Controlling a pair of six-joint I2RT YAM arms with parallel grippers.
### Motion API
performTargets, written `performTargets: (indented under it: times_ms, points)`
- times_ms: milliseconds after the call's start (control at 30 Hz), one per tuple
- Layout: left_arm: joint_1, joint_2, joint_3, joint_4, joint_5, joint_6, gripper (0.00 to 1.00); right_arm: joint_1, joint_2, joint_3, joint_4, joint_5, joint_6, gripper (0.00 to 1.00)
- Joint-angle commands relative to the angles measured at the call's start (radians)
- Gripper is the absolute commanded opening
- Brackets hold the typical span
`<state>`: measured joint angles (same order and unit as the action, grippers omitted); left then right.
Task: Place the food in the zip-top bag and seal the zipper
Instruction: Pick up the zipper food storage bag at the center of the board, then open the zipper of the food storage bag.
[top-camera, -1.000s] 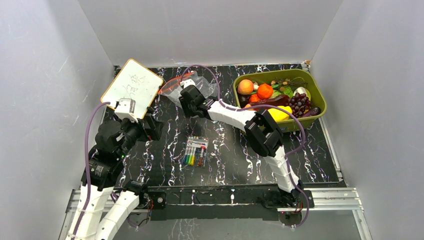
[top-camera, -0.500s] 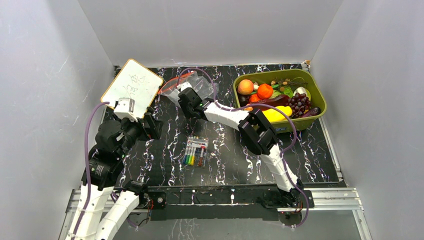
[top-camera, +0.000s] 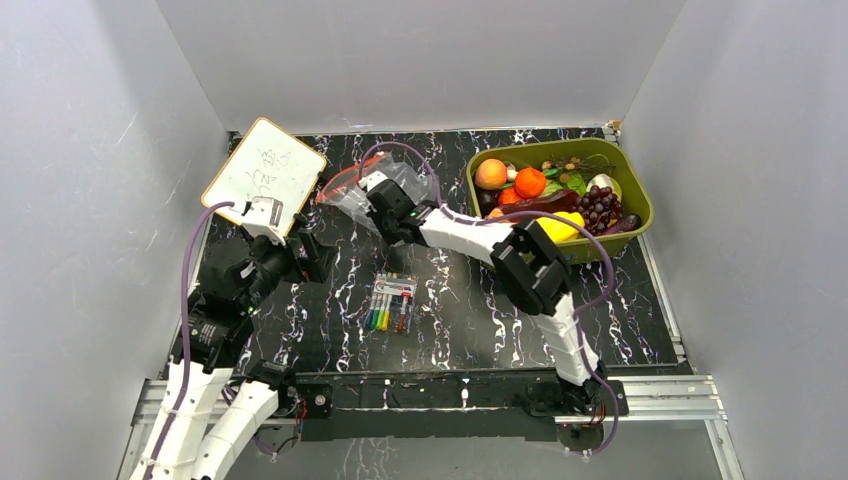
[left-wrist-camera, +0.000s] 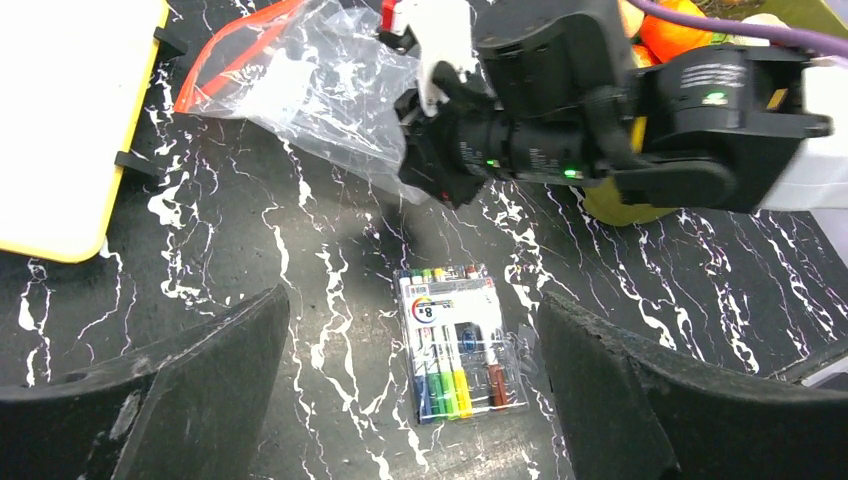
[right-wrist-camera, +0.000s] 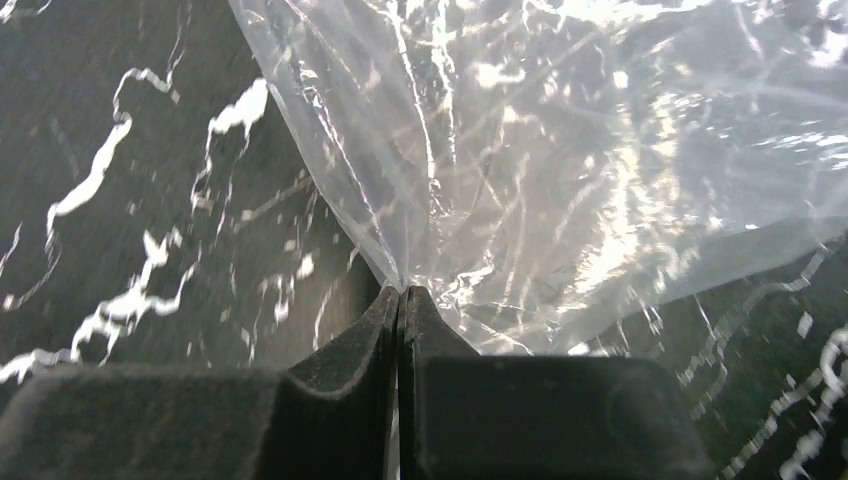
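The clear zip-top bag lies crumpled at the back centre, next to the whiteboard. Its red-orange zipper faces left. My right gripper is shut on the bag's near edge; in the right wrist view the film runs out from between the closed right gripper. The left wrist view shows the bag, the zipper and the right gripper pinching it. The food is piled in the green bin. My left gripper hangs open and empty above the table, with the left gripper framing the marker pack.
An olive-green bin stands at the back right. A pack of coloured markers lies mid-table, also seen as the marker pack. A yellow-framed whiteboard rests at the back left. Grey walls enclose the table on three sides.
The right gripper has closed onto the bag's near edge and shifted slightly toward the front of the table. The left arm has moved a little forward and to the right, jaws still wide.
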<state>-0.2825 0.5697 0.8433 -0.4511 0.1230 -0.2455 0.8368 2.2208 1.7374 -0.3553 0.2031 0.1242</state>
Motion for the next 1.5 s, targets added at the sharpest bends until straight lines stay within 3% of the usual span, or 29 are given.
performTargets:
  times_ms: [0,300,433,667,767,1167,1467]
  points:
    - [0.005,0.012,0.002,0.021,0.047,0.03,0.91,0.001,-0.231,-0.094,0.084,-0.08,-0.045,0.0]
    - [0.005,0.029,-0.027,0.051,-0.016,0.159,0.85,0.0,-0.472,-0.206,-0.024,-0.159,-0.121,0.0]
    - [0.005,0.051,-0.033,0.093,0.097,0.244,0.84,-0.001,-0.56,-0.181,-0.123,-0.205,-0.137,0.0]
    - [0.004,0.078,-0.047,0.176,0.077,0.146,0.81,-0.001,-0.7,-0.176,-0.152,-0.331,-0.132,0.0]
    - [0.005,0.104,-0.022,0.155,0.154,0.085,0.81,-0.001,-0.766,-0.2,-0.154,-0.35,-0.168,0.0]
    - [0.005,0.089,0.103,0.01,0.116,0.081,0.81,-0.003,-0.938,-0.194,-0.169,-0.447,-0.179,0.0]
    - [0.005,0.064,0.091,0.056,0.215,0.053,0.82,-0.003,-1.003,-0.216,-0.123,-0.462,-0.152,0.0]
